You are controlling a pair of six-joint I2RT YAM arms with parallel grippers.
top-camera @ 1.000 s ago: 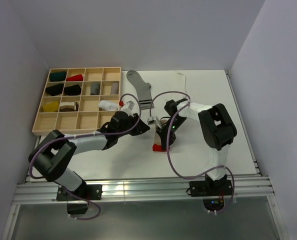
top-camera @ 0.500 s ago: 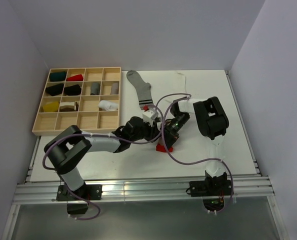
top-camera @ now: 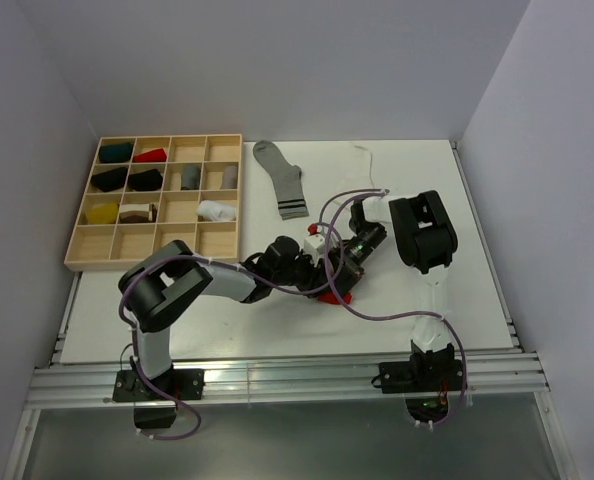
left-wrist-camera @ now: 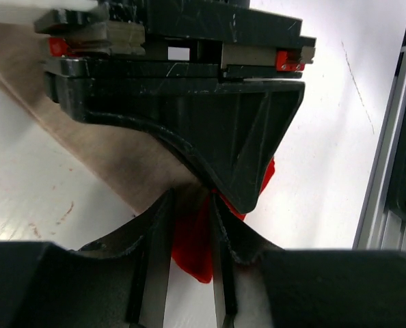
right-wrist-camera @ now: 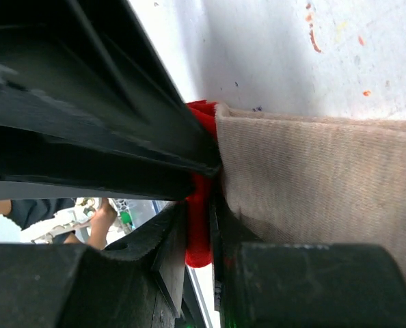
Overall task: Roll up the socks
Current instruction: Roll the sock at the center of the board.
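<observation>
My left hand [left-wrist-camera: 191, 201] and my right hand [right-wrist-camera: 199, 205] meet nose to nose near the middle of the table [top-camera: 457, 300], both low over the beige sock [left-wrist-camera: 114, 154]. The sock lies flat on the table, and its red end [left-wrist-camera: 193, 253] points toward the near edge.

From my left wrist I see the red fabric filling the gap between my two fingers, so my left hand is still part open around that red end. The black body of my right hand sits just above it and presses against the same spot. The beige length runs off up and to the left beneath it.

From my right wrist the red cloth is pinched tight between my nearly closed fingers, and the beige cloth lies directly beside them on the right. My right hand is clenched on the sock's red end.

The striped sock [top-camera: 282, 180] lies stretched out farther back on the table, apart from both hands. The wooden tray [top-camera: 177, 241] stands at the left and holds rolled socks in several compartments.
</observation>
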